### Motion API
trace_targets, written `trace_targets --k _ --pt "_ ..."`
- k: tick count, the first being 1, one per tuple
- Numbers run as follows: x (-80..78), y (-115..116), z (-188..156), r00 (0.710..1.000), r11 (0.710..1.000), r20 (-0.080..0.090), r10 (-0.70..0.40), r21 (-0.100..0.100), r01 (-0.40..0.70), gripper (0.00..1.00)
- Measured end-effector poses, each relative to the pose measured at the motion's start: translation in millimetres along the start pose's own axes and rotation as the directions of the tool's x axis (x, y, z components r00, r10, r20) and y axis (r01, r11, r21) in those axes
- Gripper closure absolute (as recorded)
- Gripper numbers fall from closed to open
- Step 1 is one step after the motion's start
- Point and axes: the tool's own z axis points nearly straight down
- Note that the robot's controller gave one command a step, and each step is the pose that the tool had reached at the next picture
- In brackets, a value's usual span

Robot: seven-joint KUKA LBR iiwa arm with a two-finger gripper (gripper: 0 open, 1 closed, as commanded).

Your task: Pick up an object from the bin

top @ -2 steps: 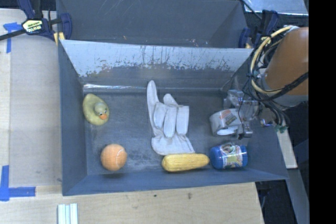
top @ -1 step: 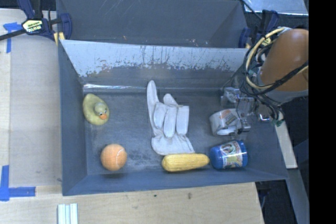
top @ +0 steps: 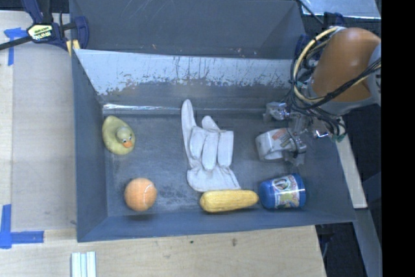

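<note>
Silvery-grey rounded object (top: 271, 144), 1 only, lies at the right of the grey metal bin (top: 194, 29), the gripper (top: 290, 138) at it; open or closed, I cannot tell. Near it: 1 blue printed can (top: 282, 192). Leftward: 1 yellow corn cob (top: 228, 200), 1 white fabric glove (top: 207, 149), 1 orange ball (top: 140, 194), 1 yellow rubber duck (top: 118, 135).

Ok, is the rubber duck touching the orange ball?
Apart. The camera view shows a stretch of bare bin floor between the yellow rubber duck and the orange ball.
</note>
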Motion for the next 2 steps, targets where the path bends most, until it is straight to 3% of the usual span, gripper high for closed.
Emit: trace_targets --k 1,2 --pt "-0.5 -3.8 -0.9 1.000 1.000 0.013 0.004 0.011 -0.004 0.00" --pt "-2.6 -14.4 2.2 1.000 1.000 0.015 -0.024 0.012 0.024 0.00"
